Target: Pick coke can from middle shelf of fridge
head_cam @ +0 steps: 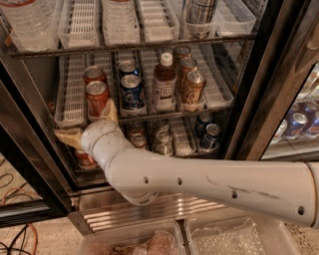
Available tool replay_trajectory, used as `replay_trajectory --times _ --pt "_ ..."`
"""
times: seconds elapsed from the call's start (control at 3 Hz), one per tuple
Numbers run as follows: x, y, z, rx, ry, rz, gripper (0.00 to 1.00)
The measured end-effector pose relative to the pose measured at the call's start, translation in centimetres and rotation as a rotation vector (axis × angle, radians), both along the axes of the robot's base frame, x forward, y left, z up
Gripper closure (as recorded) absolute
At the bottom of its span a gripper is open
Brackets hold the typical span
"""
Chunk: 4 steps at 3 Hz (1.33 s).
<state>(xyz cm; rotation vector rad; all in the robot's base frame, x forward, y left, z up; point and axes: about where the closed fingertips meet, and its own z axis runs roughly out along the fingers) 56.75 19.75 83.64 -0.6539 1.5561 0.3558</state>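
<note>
Two red coke cans stand one behind the other in the second lane from the left of the middle shelf (209, 105). The front coke can (97, 95) is nearest the door opening. My gripper (85, 119) is open, just in front of and below that can at the shelf's front edge. One tan finger (69, 136) points left and the other finger (110, 110) reaches up beside the can's lower right. Nothing is held. The white arm comes in from the lower right across the fridge (259, 74).
Right of the coke cans stand two blue cans (131, 91), a brown bottle (164, 83) and several brown-gold cans (192, 87). The lower rack holds smaller-looking cans (209, 135). The top rack holds water bottles (30, 20) and a can (198, 15). Black door frames flank the opening.
</note>
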Motion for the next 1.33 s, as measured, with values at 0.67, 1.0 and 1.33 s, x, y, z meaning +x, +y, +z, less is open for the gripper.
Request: replay_trajectory --times 0.67,1.0,1.33 --pt "1.9 -1.8 -1.2 -0.011 0.021 -0.080 0.00" --pt "3.3 -3.3 -1.3 0.009 0.025 -0.140 0.00" --pt "4.3 -3.3 -0.8 0.038 0.013 -0.158 0.09"
